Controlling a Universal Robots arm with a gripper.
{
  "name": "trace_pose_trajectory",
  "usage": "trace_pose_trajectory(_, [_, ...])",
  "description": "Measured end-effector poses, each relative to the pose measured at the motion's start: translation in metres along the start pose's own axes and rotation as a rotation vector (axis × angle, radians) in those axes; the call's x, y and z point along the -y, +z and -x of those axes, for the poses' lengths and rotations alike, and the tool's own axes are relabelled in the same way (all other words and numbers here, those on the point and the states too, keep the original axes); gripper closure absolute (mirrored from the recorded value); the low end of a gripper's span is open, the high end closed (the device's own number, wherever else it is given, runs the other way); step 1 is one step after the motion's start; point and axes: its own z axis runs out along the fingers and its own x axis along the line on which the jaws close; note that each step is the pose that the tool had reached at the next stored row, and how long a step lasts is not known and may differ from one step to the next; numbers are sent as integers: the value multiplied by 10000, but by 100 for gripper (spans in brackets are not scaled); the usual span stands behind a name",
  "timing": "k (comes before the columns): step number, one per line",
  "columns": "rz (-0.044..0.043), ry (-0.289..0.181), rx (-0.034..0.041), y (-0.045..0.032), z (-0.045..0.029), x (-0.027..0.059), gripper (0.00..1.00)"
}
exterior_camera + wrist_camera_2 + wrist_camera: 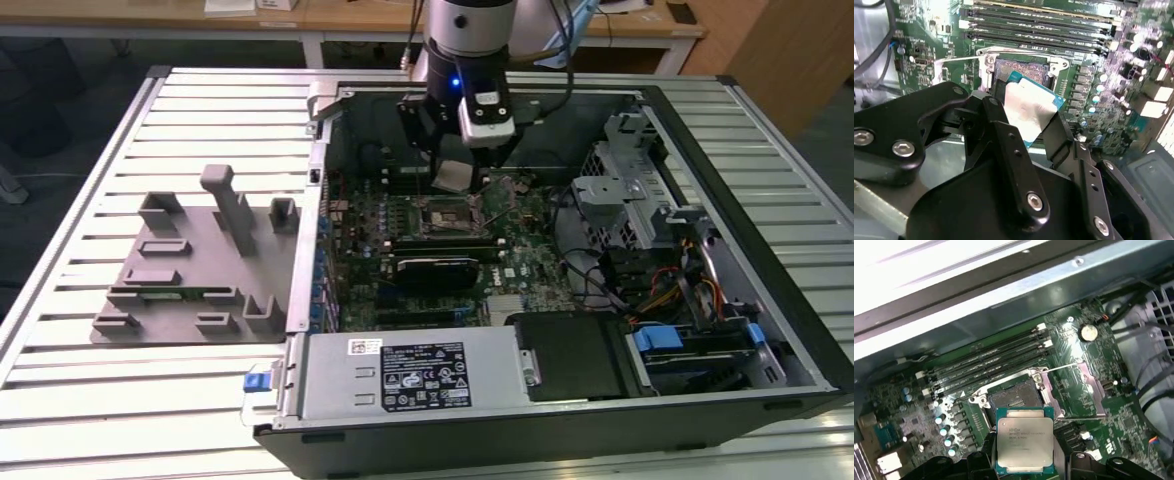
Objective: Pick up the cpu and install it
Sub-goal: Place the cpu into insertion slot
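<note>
The gripper (pixel 454 168) is clenched on the cpu (pixel 454 179), its 2 fingers (pixel 999 125) pressing opposite edges of the chip, whose silvery plate shows in both wrist views. The chip hangs inside the open computer case (pixel 747 330), above the motherboard (pixel 521 265) and apart from it. It seems to sit over the far edge of the bare socket (pixel 1013 397) as the exterior view has it, though height makes that hard to tell, and it looks not yet seated. The socket's load frame (pixel 1081 390) lies swung open to one side, leaving the well free to take the chip. The step in hand, as I judge it, is lining the chip up over the socket, and doing it well is mostly squareness. The chip's 4 edges should run parallel to the socket walls, which in the first wrist view they nearly do. In the second wrist view the plate seems tilted against the board, so it should be level before any contact, since a corner landing first could bend the fine contacts. Slow, straight travel with no sideways slide and no pressing suits this step. The memory slots (pixel 989 365) lie just beside the socket, on the side away from the chip. The grey holder tray (pixel 187 265) rests on the slatted table (pixel 80 400) at the exterior view's left, well apart.
</note>
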Motion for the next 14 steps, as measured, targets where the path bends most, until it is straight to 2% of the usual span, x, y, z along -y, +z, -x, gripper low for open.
trace_pose_trajectory(14, [-62,2294,3,12,0,0,46])
